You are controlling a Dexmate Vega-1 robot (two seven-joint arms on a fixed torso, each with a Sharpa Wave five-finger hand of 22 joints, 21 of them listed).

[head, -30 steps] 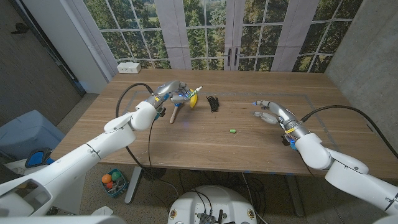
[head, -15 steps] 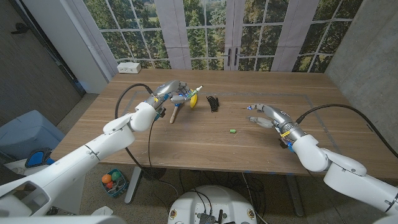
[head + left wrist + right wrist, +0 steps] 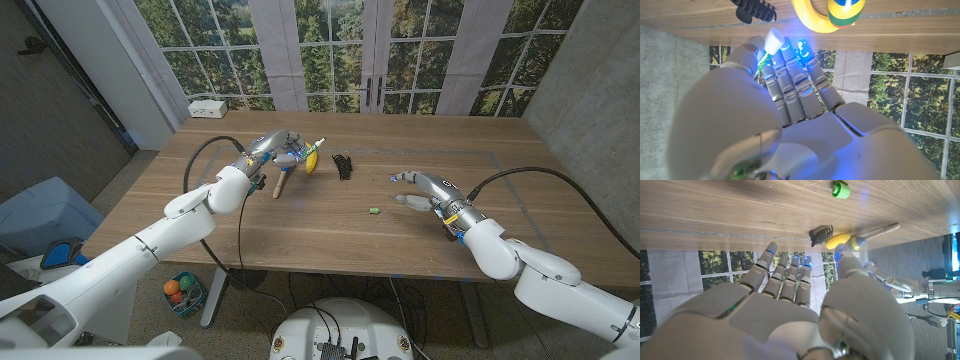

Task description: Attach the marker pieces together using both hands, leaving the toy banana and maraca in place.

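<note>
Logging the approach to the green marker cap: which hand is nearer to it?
Right. The right hand hovers just beside the green marker cap, apart from it. The left hand is farther off, by the toy banana.

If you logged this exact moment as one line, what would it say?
left hand: holds marker body | right hand: open, near green cap | banana, maraca: untouched

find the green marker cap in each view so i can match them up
Head view: green marker cap lies on the bare table between the hands.
Left wrist view: I can't find it.
Right wrist view: cap on the wood beyond the right hand.
Shared landmark: toy banana.
</note>
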